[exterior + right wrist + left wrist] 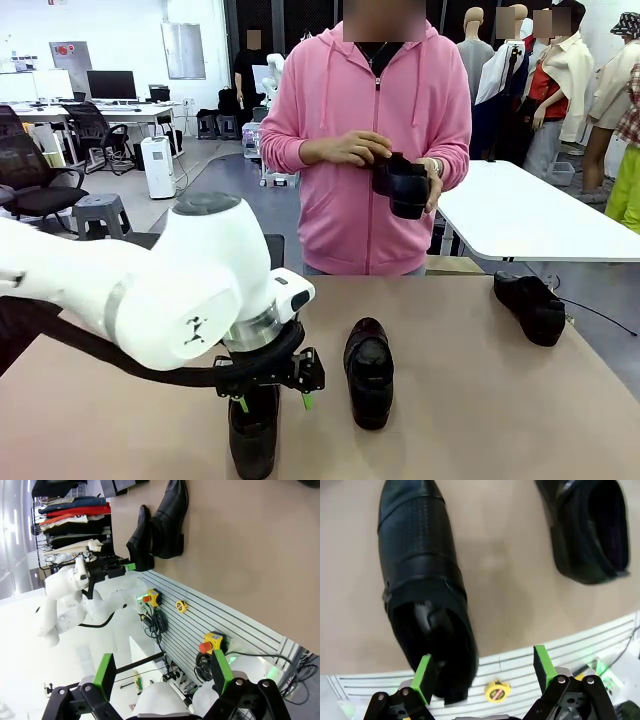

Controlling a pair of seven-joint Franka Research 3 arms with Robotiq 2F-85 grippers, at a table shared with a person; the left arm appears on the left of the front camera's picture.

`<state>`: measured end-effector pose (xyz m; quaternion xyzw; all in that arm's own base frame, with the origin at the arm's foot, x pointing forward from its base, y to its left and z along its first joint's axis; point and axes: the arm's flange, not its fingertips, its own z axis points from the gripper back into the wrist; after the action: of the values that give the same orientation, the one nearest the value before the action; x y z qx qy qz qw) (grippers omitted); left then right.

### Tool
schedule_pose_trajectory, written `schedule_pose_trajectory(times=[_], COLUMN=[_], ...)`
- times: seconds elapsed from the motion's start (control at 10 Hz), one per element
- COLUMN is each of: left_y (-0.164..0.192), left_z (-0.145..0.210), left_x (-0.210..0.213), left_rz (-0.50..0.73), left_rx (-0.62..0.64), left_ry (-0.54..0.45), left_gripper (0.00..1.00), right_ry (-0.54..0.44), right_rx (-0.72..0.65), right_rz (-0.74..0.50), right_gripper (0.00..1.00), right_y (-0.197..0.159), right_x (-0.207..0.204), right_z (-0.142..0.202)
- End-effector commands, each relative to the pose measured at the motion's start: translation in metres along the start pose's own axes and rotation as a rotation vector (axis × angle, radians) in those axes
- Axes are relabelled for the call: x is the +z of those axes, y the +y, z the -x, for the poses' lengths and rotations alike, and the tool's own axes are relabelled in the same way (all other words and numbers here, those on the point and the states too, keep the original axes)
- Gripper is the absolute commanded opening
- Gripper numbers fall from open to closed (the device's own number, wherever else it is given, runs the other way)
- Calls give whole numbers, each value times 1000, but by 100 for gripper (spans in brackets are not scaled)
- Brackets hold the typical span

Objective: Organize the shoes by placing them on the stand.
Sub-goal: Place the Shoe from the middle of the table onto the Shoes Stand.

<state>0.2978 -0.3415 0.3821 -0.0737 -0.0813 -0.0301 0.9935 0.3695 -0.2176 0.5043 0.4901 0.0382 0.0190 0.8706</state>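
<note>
Table [480, 400], one, tan. Person [370, 130], one, pink hoodie, standing at the far edge. Grippers, two: left gripper [275, 402], fingers spread, low over the near-edge shoe [253, 438], grasping nothing; right gripper [162, 672], fingers spread, empty. Black shoes, four: near-edge shoe; middle shoe [369, 372], mid-table; right-edge shoe [530, 305], near the far right corner; held shoe [402, 185], in the person's grip.

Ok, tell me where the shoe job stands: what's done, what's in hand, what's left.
Done: nothing yet. The nearest shoe, middle shoe and far right shoe lie on the tabletop. In hand: the left claw hangs open over the nearest shoe's heel, not closed on it. The person holds a fourth shoe. Left: all four need placing on the stand.
</note>
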Motion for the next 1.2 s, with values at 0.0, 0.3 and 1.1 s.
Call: schedule_pose_trajectory(times=[0.0,0.3,1.1], left_y=[-17,-19,-14], left_z=[-18,-22,-19], left_x=[-24,-34,-26], left_rz=[-35,-42,-62], left_rx=[55,61,73], left_ry=[-7,-9,-15], left_gripper=[100,11,0], right_ry=[-7,-7,-7], right_rx=[-18,-18,-18], right_rz=[-16,-16,-16], right_gripper=[100,100,100], right_y=[5,5,5], right_x=[2,2,2], right_z=[-1,-1,-1])
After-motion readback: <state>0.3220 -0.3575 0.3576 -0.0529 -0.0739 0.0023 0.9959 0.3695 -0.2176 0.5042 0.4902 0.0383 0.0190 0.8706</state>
